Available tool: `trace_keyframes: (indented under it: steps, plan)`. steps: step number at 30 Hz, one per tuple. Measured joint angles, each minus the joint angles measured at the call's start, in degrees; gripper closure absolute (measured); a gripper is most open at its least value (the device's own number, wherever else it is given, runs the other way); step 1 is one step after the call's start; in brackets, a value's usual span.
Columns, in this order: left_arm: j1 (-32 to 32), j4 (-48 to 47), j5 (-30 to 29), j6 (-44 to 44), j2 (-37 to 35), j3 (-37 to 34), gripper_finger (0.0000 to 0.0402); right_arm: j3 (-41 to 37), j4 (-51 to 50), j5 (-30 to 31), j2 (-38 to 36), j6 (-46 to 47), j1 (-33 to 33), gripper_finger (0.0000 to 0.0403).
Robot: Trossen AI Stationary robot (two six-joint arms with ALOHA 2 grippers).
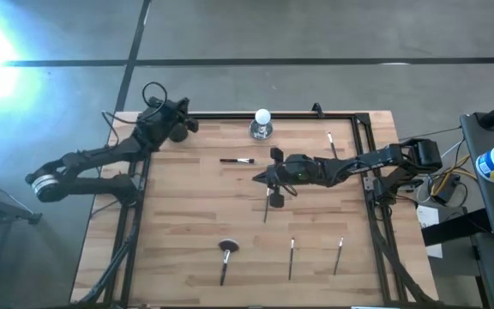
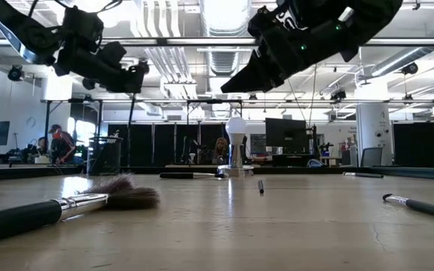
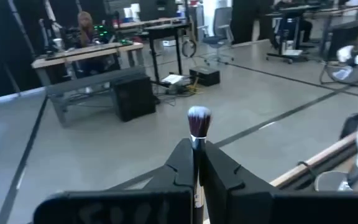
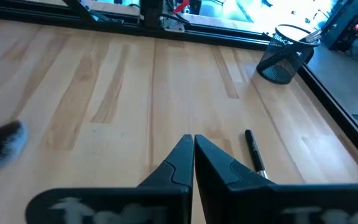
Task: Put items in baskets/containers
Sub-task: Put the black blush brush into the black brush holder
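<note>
My left gripper hangs over the table's far left corner, shut on a makeup brush whose pale-tipped head sticks up above the fingertips. The black mesh cup stands by that corner. My right gripper is shut and empty, raised above the table's middle. A thin brush lies flat just under it toward the near edge. Other brushes lie flat on the wood: one near the ball, one by the right rail, two near the front, and the fluffy round-headed one. My left gripper pinches the brush's shaft just below the silvery ferrule between its two fingers. The brush stands upright across the fingers, its head pointing up. It is lifted clear of the table; its handle end hangs down below the fingers.
A white ball on a silvery base stands near the far edge, between the two arms. Black rails frame the wooden top. Cables and equipment sit off the right side. People sit at desks far behind.
</note>
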Motion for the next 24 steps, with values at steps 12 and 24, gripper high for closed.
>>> trace_keyframes:
  steps: [12, 24]
  plan:
    - [5.4, -5.9, -3.2, -4.4, -1.8, -1.3, 0.0395, -0.1, -0.1, 0.0, 0.1, 0.0, 0.0, 0.0394]
    - [10.8, -13.8, 0.3, -8.8, -1.1, -1.3, 0.0395, -0.4, -0.1, 1.1, 0.1, 0.0, 0.0, 0.0394]
